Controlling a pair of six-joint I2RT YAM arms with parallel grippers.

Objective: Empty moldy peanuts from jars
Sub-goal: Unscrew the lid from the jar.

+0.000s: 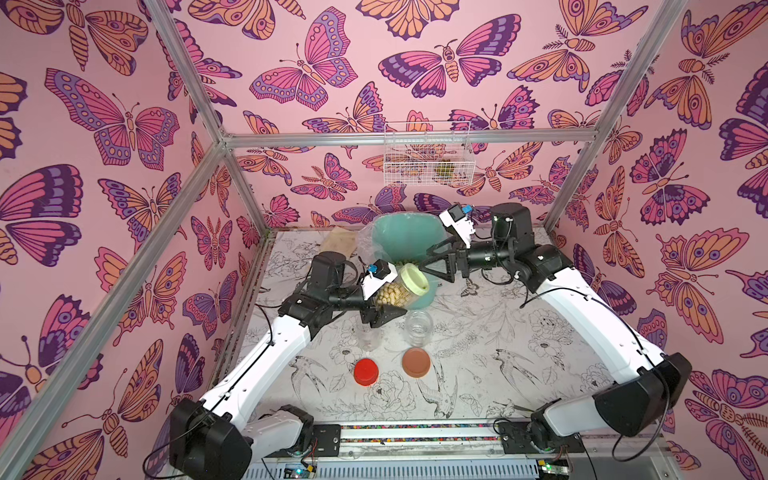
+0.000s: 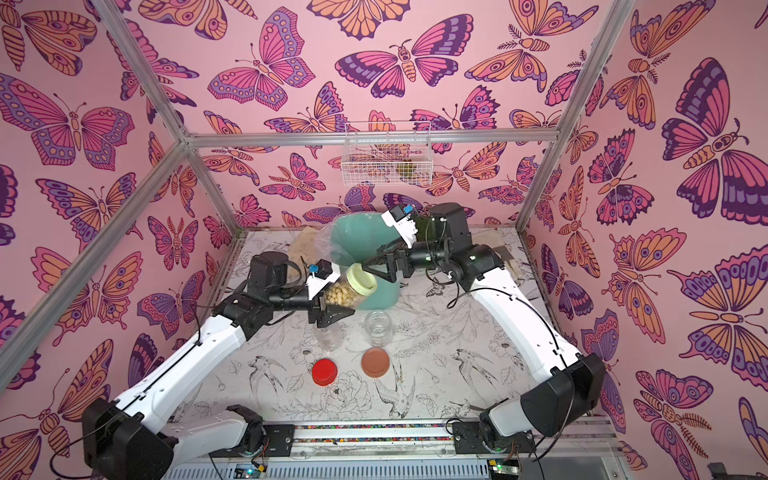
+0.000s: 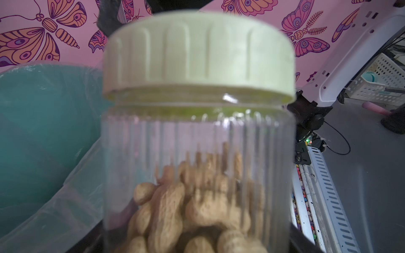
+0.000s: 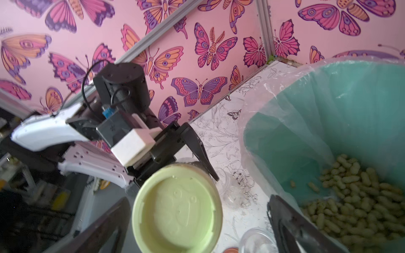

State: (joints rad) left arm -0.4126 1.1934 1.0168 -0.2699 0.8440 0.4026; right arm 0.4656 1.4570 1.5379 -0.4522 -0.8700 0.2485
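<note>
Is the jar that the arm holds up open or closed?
Closed. The pale green lid sits over the neck of the jar, and peanuts lie inside it. Whether it is screwed tight cannot be told.

I see a clear, ribbed plastic jar (image 3: 166, 135) with a matt, ridged pale green lid (image 3: 197, 54). The peanuts (image 3: 203, 206) look rough-shelled; the teal bin (image 4: 350, 105) wears a thin, glossy, crinkled film liner (image 4: 269, 103).

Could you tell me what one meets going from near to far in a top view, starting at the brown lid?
brown lid → empty open jar → peanut-filled jar with the pale green lid → teal bin → wire basket on the back wall
</note>
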